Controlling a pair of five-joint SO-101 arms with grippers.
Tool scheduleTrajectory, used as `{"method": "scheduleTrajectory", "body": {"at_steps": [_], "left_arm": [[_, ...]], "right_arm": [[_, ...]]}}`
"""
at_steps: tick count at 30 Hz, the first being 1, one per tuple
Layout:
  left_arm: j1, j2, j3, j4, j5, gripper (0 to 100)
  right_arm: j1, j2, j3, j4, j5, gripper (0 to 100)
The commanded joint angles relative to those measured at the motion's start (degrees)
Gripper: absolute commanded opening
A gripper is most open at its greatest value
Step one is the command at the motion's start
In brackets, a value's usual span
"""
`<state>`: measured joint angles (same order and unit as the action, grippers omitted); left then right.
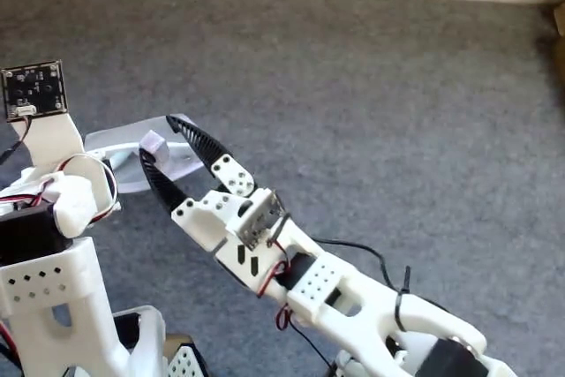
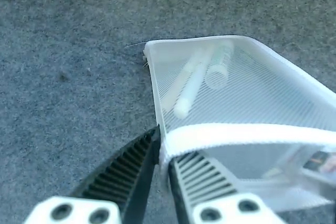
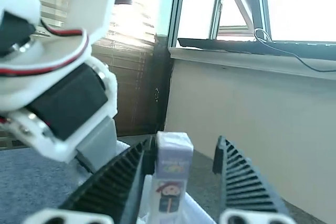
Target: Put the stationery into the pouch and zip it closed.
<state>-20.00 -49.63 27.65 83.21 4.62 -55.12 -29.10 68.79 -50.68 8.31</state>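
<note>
Left pincer (image 2: 163,148) is clamped together on the white zipper band at the pouch (image 2: 252,93) mouth, pinching its corner. The pouch is white mesh, held up off the grey carpet (image 1: 397,112) at the left, with its mouth open. Inside it are two white pens (image 2: 188,85) side by side and a clear tube (image 2: 219,64) just beside them, toward the closed end.

Right pincer (image 1: 159,136) comes in from near right, with its black fingers spread apart over the pouch mouth. A small lavender eraser (image 1: 153,141) stands upright between them. In the right wrist view the eraser (image 3: 173,174) sits against one finger (image 3: 118,174) and is clear of the other. Can't tell if its base rests on the pouch. In the high view the pouch (image 1: 119,140) is partly hidden under the left arm (image 1: 53,218).
</note>
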Motion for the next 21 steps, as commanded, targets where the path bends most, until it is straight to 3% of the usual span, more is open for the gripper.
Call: {"method": "scheduleTrajectory", "body": {"at_steps": [1,6,17,21], "left_arm": [[1.2,0.0,-0.4,-0.3,-0.3,1],[1.2,0.0,-0.4,-0.3,-0.4,1],[1.2,0.0,-0.4,-0.1,-0.4,1],[1.2,0.0,-0.4,0.1,-0.3,1]], "right_arm": [[-2.3,-7.2,1.7,0.7,0.4,17.0],[-3.6,-14.0,3.1,13.3,0.2,17.0],[-3.5,-19.9,3.6,25.4,0.2,16.6],[-3.6,-19.5,3.2,27.1,0.2,3.6]]}}
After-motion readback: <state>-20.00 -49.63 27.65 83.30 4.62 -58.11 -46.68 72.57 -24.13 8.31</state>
